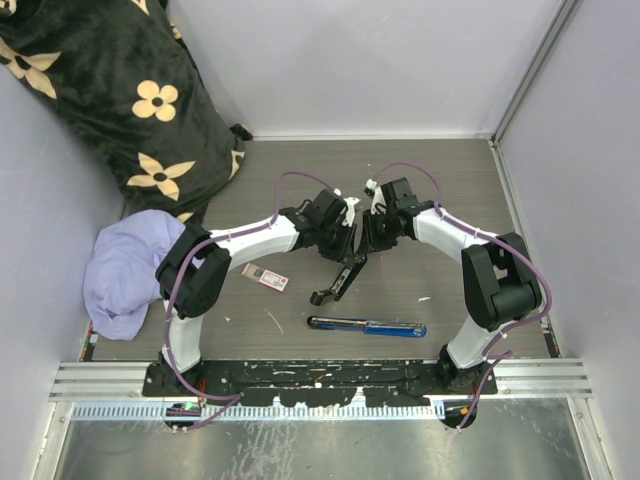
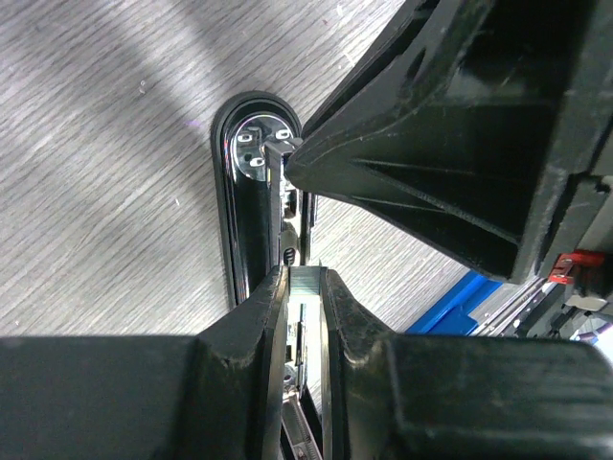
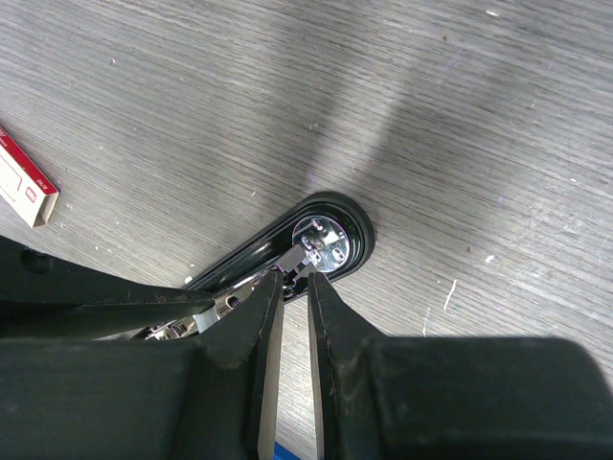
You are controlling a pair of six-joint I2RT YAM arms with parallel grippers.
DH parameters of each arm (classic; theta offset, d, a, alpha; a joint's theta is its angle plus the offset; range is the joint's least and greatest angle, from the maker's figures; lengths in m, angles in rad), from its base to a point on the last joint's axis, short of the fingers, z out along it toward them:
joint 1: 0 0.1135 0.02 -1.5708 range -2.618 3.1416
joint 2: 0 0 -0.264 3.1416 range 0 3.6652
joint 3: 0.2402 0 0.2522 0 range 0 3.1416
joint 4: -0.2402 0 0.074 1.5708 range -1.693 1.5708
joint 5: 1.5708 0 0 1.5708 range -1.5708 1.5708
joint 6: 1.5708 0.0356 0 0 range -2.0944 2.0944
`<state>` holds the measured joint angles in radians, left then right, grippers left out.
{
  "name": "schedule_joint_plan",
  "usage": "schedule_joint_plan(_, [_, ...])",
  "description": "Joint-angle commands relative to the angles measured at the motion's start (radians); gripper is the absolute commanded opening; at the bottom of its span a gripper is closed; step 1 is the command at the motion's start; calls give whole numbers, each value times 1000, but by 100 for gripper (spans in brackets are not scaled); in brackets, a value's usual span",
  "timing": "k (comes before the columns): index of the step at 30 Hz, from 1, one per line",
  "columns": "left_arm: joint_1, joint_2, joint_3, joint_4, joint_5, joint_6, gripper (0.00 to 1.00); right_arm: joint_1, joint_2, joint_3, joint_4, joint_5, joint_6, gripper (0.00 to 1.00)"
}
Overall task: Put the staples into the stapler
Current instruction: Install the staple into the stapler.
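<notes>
Black and chrome, the stapler [image 1: 340, 280] looks hinged open between the two arms. The left gripper [image 2: 305, 284] is nipped tight on a strip of staples over its metal rail and the right gripper [image 3: 292, 280] pinched on the tip by the anvil, I'd guess to steady it for loading. The staple box lies flat on the table [image 1: 450, 180], untouched, just left of the stapler and apart from both grippers.

left fingers [image 2: 257, 331] | clamping strip of staples over metal rail of black stapler [image 2: 235, 225] | blue stapler [image 2: 458, 299] beside
</notes>
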<state>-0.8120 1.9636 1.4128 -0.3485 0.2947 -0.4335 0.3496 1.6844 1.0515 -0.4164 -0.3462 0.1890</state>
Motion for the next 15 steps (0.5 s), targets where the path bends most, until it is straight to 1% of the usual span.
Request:
schedule_joint_plan(1, [-2,15,45,27,6,23,16,14,55,-28,-113,35,-39,20])
schedule_joint_plan(15, [-3,21,53,3,-13,39,17,13,58,-28,-112,32,-39,20])
